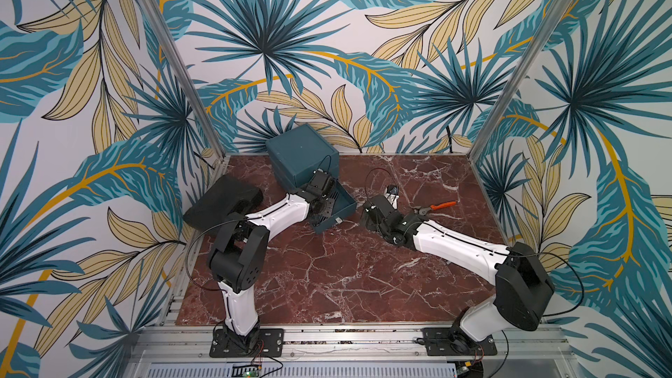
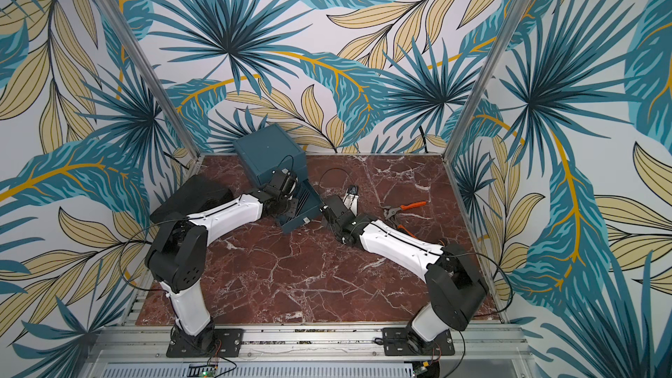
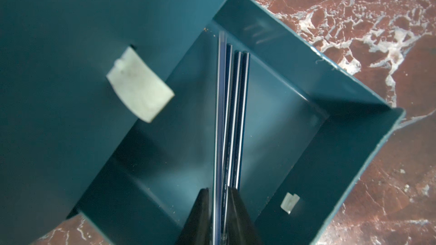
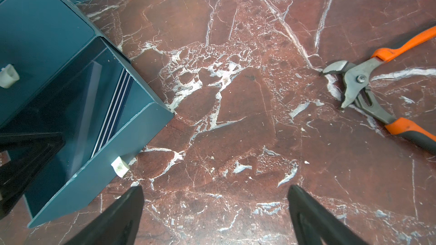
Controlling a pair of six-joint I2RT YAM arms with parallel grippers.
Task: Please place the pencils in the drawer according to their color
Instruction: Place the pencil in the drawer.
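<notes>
The dark teal drawer chest [image 1: 302,154] [image 2: 269,154] stands at the back left, its bottom drawer [image 1: 343,212] [image 3: 306,62] [image 4: 132,137] pulled out. Three black pencils [image 3: 238,114] [image 4: 115,107] lie inside along one wall. My left gripper [image 3: 219,199] [image 1: 322,209] hangs over that drawer with its jaws slightly apart. Another black pencil [image 3: 218,114], blurred, sits between them just above the others. My right gripper [image 4: 214,196] [image 1: 391,194] stands wide open over bare marble beside the drawer's front, holding nothing. I see no yellow or red pencils.
Orange-handled pliers [image 1: 436,206] [image 2: 405,207] [image 4: 358,83] lie open on the marble to the right of my right gripper. A flat black case [image 1: 222,201] [image 2: 192,198] lies at the left edge behind my left arm. Patterned walls close in the table.
</notes>
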